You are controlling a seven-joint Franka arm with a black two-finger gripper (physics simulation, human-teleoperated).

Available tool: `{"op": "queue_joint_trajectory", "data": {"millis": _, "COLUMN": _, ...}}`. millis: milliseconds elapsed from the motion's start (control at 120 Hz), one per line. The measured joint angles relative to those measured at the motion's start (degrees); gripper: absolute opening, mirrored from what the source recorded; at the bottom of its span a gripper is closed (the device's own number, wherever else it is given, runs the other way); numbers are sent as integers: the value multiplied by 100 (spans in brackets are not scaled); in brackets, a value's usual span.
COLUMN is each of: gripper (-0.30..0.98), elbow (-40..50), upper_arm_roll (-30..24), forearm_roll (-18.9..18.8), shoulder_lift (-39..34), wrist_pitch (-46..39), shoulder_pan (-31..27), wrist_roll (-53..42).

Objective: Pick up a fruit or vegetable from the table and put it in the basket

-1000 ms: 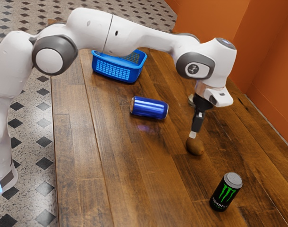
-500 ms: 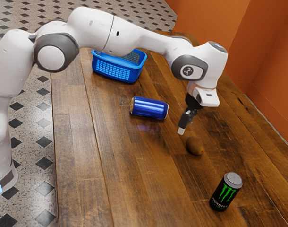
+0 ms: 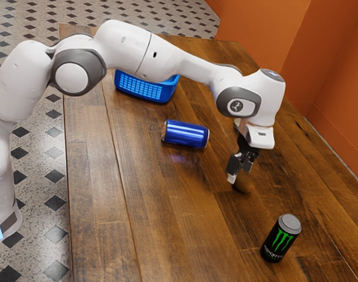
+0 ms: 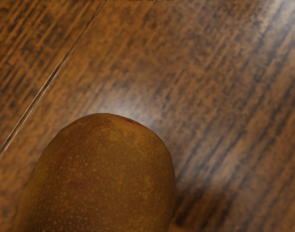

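From where I'm standing, the white arm reaches over the wooden counter, and its jaws are down at a brown fruit lying on the boards. The jaws look released: their two fingers stand apart, one tip at the side of the fruit toward the exterior view's left, the other finger by its upper part. Whether either one is touching the skin, I can't tell. The wrist view has the fruit large and close, with a rounded end and fine speckles, resting on the wood

The blue basket sits at the far part of the counter, well apart from the fruit, its upper part partly hidden behind the arm. A shiny blue can lies on its side between basket and fruit. Nearer to me, a black can with a green mark stands upright, its grey top showing. Something small and pale peeks out from behind the arm's end, too covered to name. Beyond the counter is an orange wall; a patterned floor runs along the other side
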State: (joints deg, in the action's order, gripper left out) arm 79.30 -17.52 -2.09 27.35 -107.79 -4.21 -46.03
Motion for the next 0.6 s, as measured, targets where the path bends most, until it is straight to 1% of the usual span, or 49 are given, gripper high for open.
{"op": "queue_joint_trajectory", "data": {"millis": 133, "gripper": 69, "elbow": 2, "upper_arm_roll": 3, "forearm_roll": 8, "shoulder_lift": 35, "wrist_pitch": -74, "shoulder_pan": -31, "wrist_roll": -128}}
{"op": "queue_joint_trajectory", "data": {"millis": 450, "gripper": 68, "elbow": -69, "upper_arm_roll": -13, "forearm_roll": 43, "shoulder_lift": 368, "wrist_pitch": -164, "shoulder_pan": -36, "wrist_roll": -339}}
{"op": "queue_joint_trajectory", "data": {"millis": 483, "gripper": 65, "elbow": -72, "upper_arm_roll": -13, "forearm_roll": 69, "shoulder_lift": 383, "wrist_pitch": -179, "shoulder_pan": -37, "wrist_roll": -353}}
{"op": "queue_joint_trajectory", "data": {"millis": 600, "gripper": 42, "elbow": -77, "upper_arm_roll": 0, "forearm_roll": 252, "shoulder_lift": 407, "wrist_pitch": -332, "shoulder_pan": -48, "wrist_roll": -386}}
